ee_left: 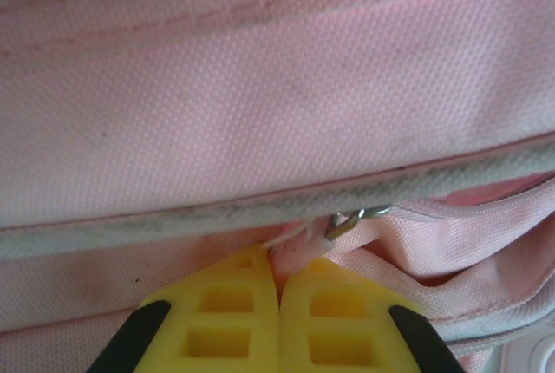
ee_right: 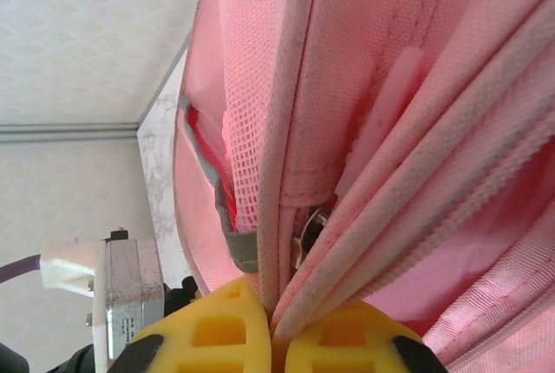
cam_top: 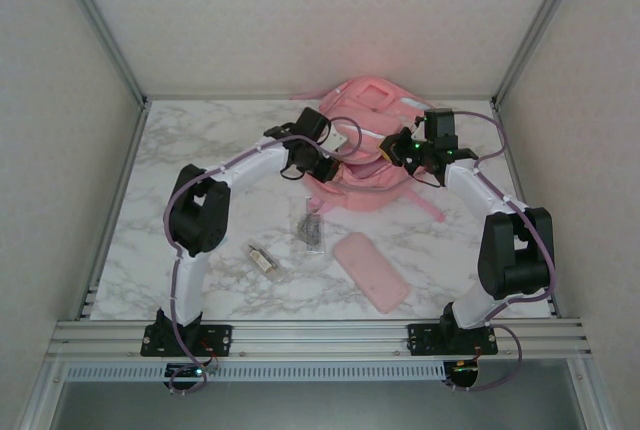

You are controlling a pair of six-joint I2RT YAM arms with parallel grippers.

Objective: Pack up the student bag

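The left end effector point(ee_left: 279, 304) is clenched, its yellow fingertips point(ee_left: 227, 312) pressed together on the pink zipper pull point(ee_left: 293, 253) of the student bag point(ee_left: 260, 113). Just beyond the pull, the metal slider point(ee_left: 354, 217) sits against a grey-white piped seam point(ee_left: 173, 221) that runs across the pink fabric. The right end effector point(ee_right: 273, 325) is also clenched and pinches a piped fold of the student bag point(ee_right: 390, 87) between its yellow tips. A second metal slider point(ee_right: 308, 234) lies just above the grip, with a pink mesh pocket point(ee_right: 251, 156) beside it. From above, the left end effector point(cam_top: 325, 165) and the right end effector point(cam_top: 400, 147) meet the student bag point(cam_top: 365, 100) from either side at its near edge. The bag lies at the far middle of the marble worktop point(cam_top: 200, 140), its white-trimmed pocket facing up. Nearer the arm bases, close in front of the bag, lie a flat pink pencil case point(cam_top: 370, 270), a small clear bottle point(cam_top: 263, 258) and a dark item in a clear packet point(cam_top: 310, 228); any print on them is too small to read.
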